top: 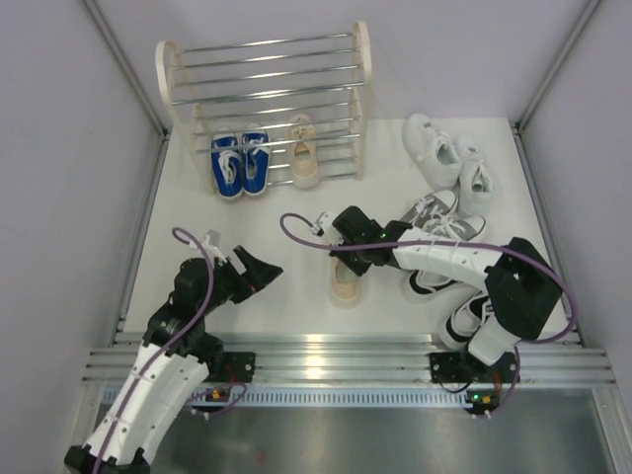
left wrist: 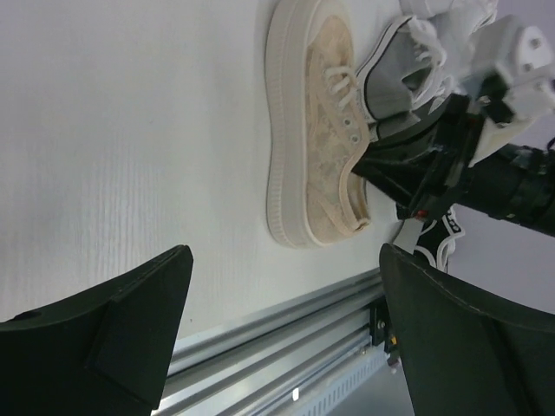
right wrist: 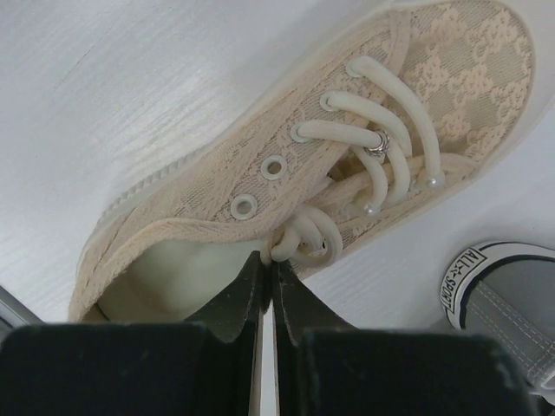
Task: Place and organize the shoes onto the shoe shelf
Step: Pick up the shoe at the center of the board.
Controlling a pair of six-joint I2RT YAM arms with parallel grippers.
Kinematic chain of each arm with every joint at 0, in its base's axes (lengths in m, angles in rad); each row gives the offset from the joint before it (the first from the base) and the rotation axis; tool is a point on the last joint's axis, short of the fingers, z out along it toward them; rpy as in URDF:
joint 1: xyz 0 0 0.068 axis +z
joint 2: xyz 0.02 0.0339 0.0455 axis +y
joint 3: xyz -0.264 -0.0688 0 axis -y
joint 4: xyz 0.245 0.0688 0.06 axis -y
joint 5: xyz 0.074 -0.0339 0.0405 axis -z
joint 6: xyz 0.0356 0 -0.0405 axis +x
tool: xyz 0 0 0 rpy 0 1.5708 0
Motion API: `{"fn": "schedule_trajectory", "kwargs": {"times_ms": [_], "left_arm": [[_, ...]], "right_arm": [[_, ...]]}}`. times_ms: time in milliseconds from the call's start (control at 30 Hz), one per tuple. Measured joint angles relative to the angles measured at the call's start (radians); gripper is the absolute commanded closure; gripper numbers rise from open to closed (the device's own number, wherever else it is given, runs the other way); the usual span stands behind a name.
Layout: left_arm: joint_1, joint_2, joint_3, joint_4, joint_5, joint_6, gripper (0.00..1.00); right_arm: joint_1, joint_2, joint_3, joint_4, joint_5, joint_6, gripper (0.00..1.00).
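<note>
The shoe shelf [top: 262,89] stands at the back, with the blue pair [top: 240,163] and one beige shoe [top: 304,153] on its lowest rods. The other beige shoe [top: 346,279] lies on the table in the middle; it also shows in the left wrist view [left wrist: 321,147] and the right wrist view [right wrist: 347,147]. My right gripper [right wrist: 270,260] is shut on this shoe's collar edge beside the lace knot, and in the top view [top: 348,259] it sits over the shoe's opening. My left gripper [top: 255,269] is open and empty, left of that shoe, its jaws wide apart [left wrist: 286,260].
The white pair [top: 449,158] lies at the back right. A grey sneaker [top: 434,212] and black-and-white sneakers [top: 434,281] lie under and beside my right arm. The grey one's heel shows in the right wrist view [right wrist: 503,295]. A metal rail [top: 326,355] runs along the near edge.
</note>
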Motion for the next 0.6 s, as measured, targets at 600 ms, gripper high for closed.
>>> {"fn": "schedule_trajectory", "kwargs": {"times_ms": [600], "left_arm": [[-0.123, 0.196, -0.031, 0.252, 0.076, -0.084, 0.06]], "right_arm": [[-0.084, -0.026, 0.255, -0.074, -0.144, 0.052, 1.00]]}}
